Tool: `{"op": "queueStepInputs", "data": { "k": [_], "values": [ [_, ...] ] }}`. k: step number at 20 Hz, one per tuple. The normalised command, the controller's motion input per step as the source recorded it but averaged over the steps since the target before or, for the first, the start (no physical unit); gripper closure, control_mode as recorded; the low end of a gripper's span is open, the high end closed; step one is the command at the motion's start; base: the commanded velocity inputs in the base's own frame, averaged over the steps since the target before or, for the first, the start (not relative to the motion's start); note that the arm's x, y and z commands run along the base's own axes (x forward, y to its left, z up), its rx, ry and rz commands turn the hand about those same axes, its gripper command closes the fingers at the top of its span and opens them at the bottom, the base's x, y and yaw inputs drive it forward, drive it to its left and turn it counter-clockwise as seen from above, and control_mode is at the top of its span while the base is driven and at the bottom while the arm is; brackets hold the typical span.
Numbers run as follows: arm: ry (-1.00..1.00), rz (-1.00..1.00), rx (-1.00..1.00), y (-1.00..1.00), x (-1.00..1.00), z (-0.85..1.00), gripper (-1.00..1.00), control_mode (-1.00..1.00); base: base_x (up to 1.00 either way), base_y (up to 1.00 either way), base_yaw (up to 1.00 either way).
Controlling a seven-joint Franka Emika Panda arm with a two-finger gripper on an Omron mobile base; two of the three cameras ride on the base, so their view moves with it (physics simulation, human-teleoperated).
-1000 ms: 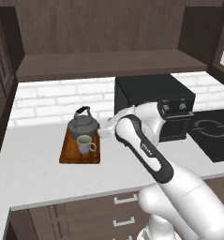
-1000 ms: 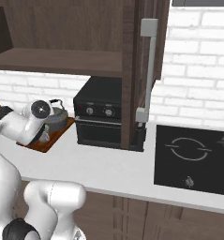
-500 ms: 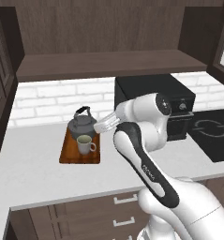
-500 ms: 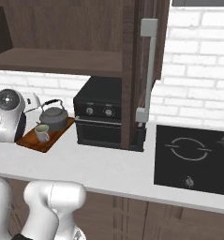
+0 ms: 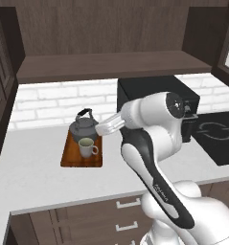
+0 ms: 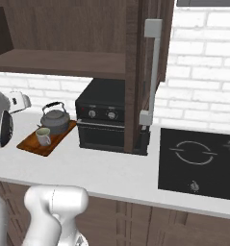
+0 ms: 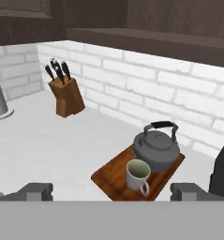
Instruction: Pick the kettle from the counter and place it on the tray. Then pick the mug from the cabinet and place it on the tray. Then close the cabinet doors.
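The kettle and the mug both stand on the tray, which lies on the pale counter, so the step in hand appears to be closing the cabinet doors. The gripper hovers near the tray with its jaws released and empty; the next move likely calls for reaching up to the long grey bar handle of the open door at right. A white brick wall runs behind the counter, with a black oven, a cooktop to its right and a knife block far left.
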Motion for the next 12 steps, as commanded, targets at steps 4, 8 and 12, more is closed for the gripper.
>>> {"op": "queueStepInputs", "data": {
  "k": [4, 8, 12],
  "values": [
    [-0.07, 0.00, 0.00, 0.00, -0.35, 0.12, -1.00, -1.00, 0.00, 0.00, 0.00],
    [-0.04, 0.00, 0.01, 0.00, -0.31, 0.09, -1.00, -1.00, 0.00, 0.00, 0.00],
    [-0.04, 0.00, 0.02, 0.00, -0.27, 0.14, -1.00, -1.00, 0.00, 0.00, 0.00]
  ]
}}
